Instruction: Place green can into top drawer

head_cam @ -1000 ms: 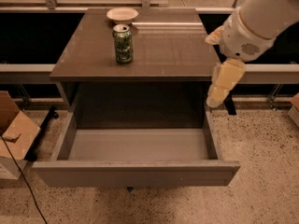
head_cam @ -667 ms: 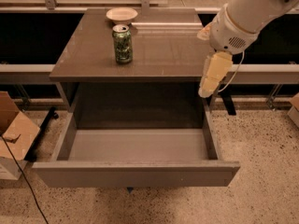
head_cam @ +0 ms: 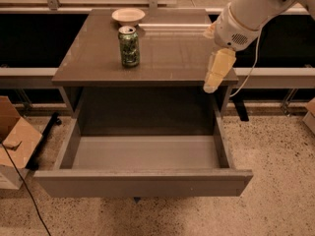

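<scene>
The green can (head_cam: 129, 45) stands upright on the left part of the grey-brown tabletop (head_cam: 172, 58), silver top up. The top drawer (head_cam: 142, 181) is pulled fully open below the tabletop and nothing lies in it. My gripper (head_cam: 216, 73) hangs from the white arm at the right edge of the tabletop, pointing down, well to the right of the can and above the drawer's right rear corner. It holds nothing.
A shallow white bowl (head_cam: 128, 16) sits at the back of the tabletop behind the can. A cardboard box (head_cam: 15, 141) stands on the floor at the left. A railing and window ledge run behind the table. A cable (head_cam: 246, 77) hangs behind the arm.
The arm and gripper have moved left, from beside the table's right edge to over that edge. The can and drawer have not moved.
</scene>
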{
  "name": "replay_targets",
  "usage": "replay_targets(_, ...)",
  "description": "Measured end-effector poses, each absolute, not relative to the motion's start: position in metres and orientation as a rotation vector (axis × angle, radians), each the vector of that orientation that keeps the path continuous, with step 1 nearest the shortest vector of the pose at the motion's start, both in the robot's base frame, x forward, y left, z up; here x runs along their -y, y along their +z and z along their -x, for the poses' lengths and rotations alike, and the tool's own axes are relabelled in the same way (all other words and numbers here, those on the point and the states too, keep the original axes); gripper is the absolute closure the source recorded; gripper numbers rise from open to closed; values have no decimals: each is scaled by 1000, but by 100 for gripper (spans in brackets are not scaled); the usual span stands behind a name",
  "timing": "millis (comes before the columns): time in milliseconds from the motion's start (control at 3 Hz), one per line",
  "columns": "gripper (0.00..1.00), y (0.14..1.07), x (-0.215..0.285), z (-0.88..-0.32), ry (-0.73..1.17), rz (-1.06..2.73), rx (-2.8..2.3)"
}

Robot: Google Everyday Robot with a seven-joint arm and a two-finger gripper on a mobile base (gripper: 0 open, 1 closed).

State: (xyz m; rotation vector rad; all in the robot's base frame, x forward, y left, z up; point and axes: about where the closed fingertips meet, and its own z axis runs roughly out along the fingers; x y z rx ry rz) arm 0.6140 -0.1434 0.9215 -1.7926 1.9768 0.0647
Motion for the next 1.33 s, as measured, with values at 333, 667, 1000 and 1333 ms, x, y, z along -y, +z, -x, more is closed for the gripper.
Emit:
replay_targets(333, 0, 916, 135, -620, 90, 1738, -1941)
replay_targets(667, 0, 911, 115, -643, 145, 1670, -1850)
replay_targets(1000, 0, 907, 96, -670, 189, 1633, -1774)
replay_targets(1333, 0, 902, 78, -695, 236, 1623, -1718)
